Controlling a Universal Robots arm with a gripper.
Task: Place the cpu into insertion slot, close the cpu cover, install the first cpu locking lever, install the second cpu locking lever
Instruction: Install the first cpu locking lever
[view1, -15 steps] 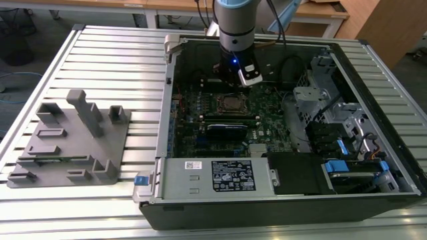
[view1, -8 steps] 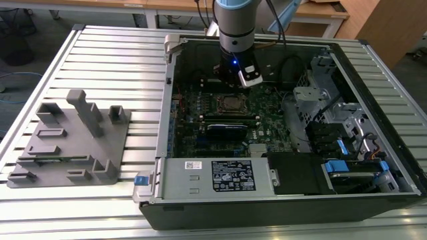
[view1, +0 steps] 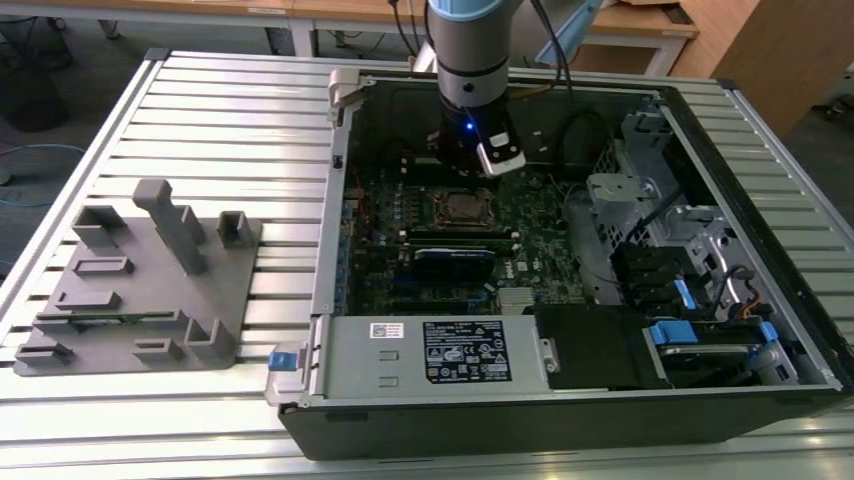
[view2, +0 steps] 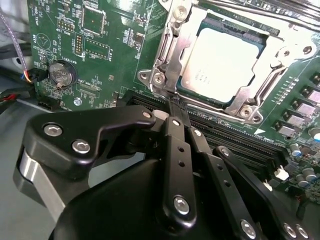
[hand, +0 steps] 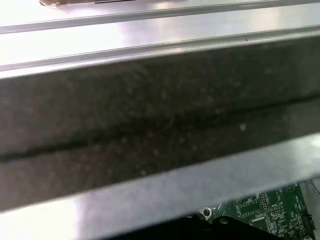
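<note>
The cpu (view2: 223, 62) is showing as a small flat square with a pale silver-beige metal face, glaring a little under the light in the second wrist view. It is sitting inside the insertion slot (view2: 261, 38), whose dark edge is peeking out along one side of the chip. The cpu cover (view2: 172, 55), a thin silver frame with a square cut-out, is lying down around the chip, so the metal face is showing through the opening; screws and tabs are marking its corners.

The claw (view2: 174, 102) is standing just beside the socket, with its black tip touching or nearly touching the frame's edge at the corner nearest to it. Its fingers (view2: 176, 145) are lying together in a narrow point with nothing visible between them, so the claw is looking clenched and is gripping no object that can be made out. In the exterior view the claw (view1: 470, 172) is hanging low inside the open computer case (view1: 334, 200), with the cpu (view1: 463, 206) just below it on the green motherboard (view1: 547, 250).

The case is holding the motherboard, a grey power-supply box (view1: 427, 350) along the wall well apart from the claw, and drive bays with blue tabs (view1: 694, 335). Outside the case, a grey fixture block (view1: 140, 285) is resting on the slatted table (view1: 227, 130).
</note>
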